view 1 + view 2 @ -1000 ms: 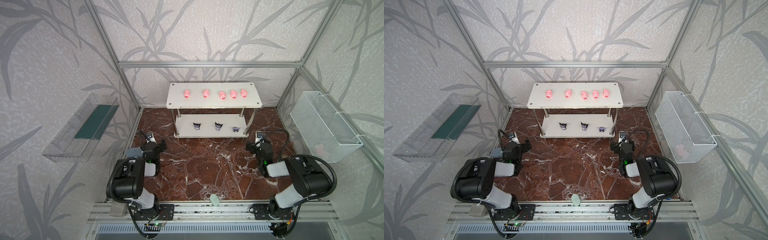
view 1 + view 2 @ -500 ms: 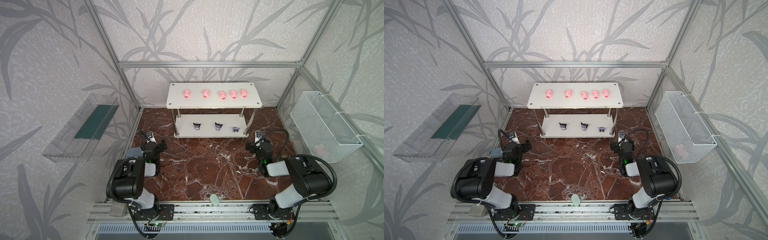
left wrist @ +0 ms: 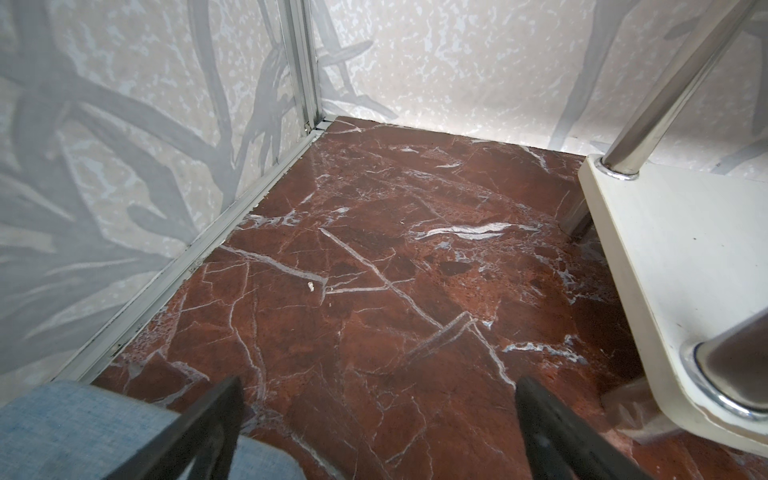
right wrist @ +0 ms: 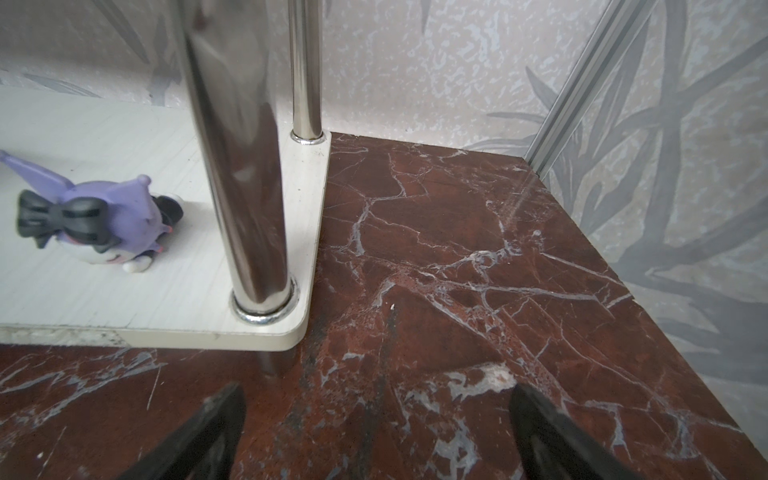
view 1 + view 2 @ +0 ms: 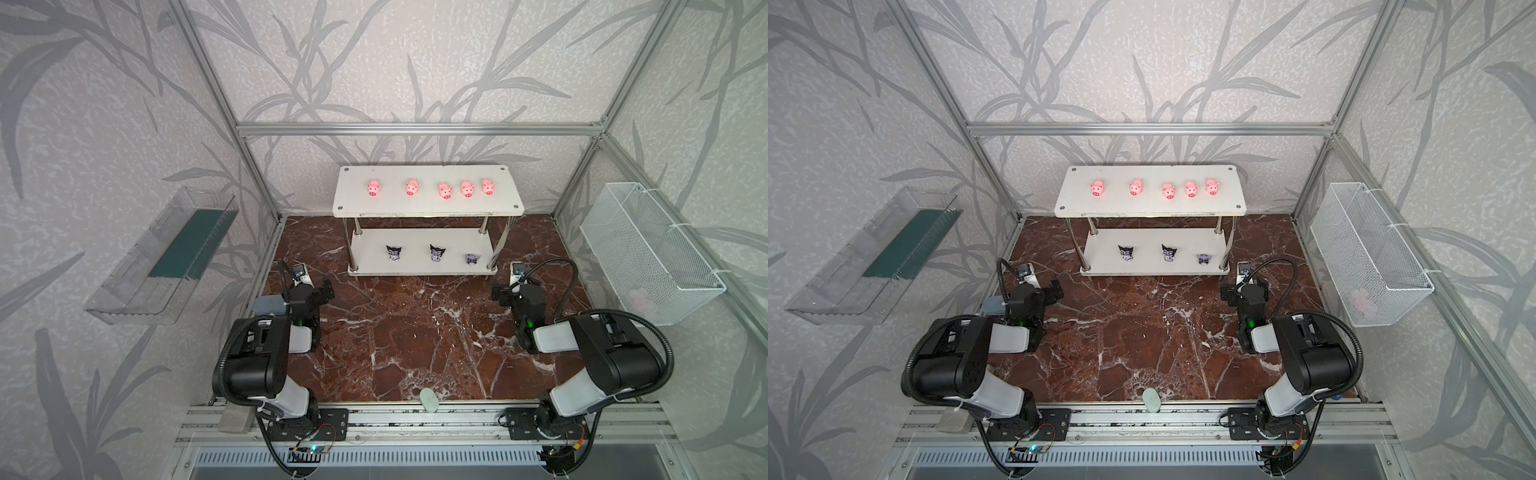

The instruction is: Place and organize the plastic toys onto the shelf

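Observation:
The shelf point(image 5: 428, 208) stands at the back in both top views. Several pink pig toys point(image 5: 444, 190) sit in a row on its top board. Three dark figurines point(image 5: 437, 252) are on the lower board; the rightmost one point(image 4: 112, 224) lies tipped over beside a chrome post. My left gripper point(image 5: 313, 286) point(image 3: 378, 382) is open and empty, low over the marble floor in front of the shelf's left end point(image 3: 685, 249). My right gripper point(image 5: 513, 286) point(image 4: 376, 388) is open and empty in front of the shelf's right corner point(image 4: 266, 332).
A grey-blue case point(image 5: 269, 304) point(image 3: 83, 428) lies against the left gripper's outer finger. A pale green oval point(image 5: 429, 400) rests at the floor's front edge. A clear tray point(image 5: 166, 257) hangs on the left wall. A wire basket point(image 5: 648, 253) on the right wall holds something pink.

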{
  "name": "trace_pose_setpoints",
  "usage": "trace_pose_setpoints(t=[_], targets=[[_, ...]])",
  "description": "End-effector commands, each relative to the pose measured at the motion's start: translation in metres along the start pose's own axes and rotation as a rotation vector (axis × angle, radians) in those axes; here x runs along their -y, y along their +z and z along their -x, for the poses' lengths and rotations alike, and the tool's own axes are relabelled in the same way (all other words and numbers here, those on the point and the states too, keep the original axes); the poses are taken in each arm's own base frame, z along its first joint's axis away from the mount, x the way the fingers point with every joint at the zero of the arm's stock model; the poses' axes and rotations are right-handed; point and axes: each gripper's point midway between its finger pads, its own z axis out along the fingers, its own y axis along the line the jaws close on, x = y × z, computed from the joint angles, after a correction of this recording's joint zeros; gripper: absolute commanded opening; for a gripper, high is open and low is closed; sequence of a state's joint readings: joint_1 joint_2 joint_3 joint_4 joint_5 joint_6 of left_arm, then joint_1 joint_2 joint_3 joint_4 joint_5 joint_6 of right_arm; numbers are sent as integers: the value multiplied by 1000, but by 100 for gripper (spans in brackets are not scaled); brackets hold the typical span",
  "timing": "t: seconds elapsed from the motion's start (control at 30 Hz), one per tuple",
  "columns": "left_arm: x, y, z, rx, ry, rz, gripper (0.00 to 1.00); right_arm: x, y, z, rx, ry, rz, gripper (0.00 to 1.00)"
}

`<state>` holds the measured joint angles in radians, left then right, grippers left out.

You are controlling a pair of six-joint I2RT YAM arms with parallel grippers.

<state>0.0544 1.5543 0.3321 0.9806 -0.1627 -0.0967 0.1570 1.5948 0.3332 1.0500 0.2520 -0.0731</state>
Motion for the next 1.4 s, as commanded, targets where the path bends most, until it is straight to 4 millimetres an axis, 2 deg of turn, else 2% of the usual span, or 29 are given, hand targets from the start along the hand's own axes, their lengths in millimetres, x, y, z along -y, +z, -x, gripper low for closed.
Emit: trace_pose_setpoints(t=[0.0, 0.7, 0.83, 0.93, 1.03, 1.37], targets=[[2, 2, 7, 24, 15, -1, 99, -1, 0, 6, 27, 3, 2, 99], [2, 3, 7, 23, 16, -2, 99, -1, 1, 5, 17, 2, -3, 99], [2, 3, 7, 23, 15, 0, 99, -20, -3, 6, 37, -39, 114, 99], [2, 3, 7, 23, 15, 0, 99, -17, -1, 7, 30, -32, 94, 99], [2, 3, 7, 23, 16, -1, 100, 0, 1, 6, 21, 5, -8, 99], [2, 2, 7, 22, 16, -2, 99, -5, -1, 6, 33, -5, 22, 99]])
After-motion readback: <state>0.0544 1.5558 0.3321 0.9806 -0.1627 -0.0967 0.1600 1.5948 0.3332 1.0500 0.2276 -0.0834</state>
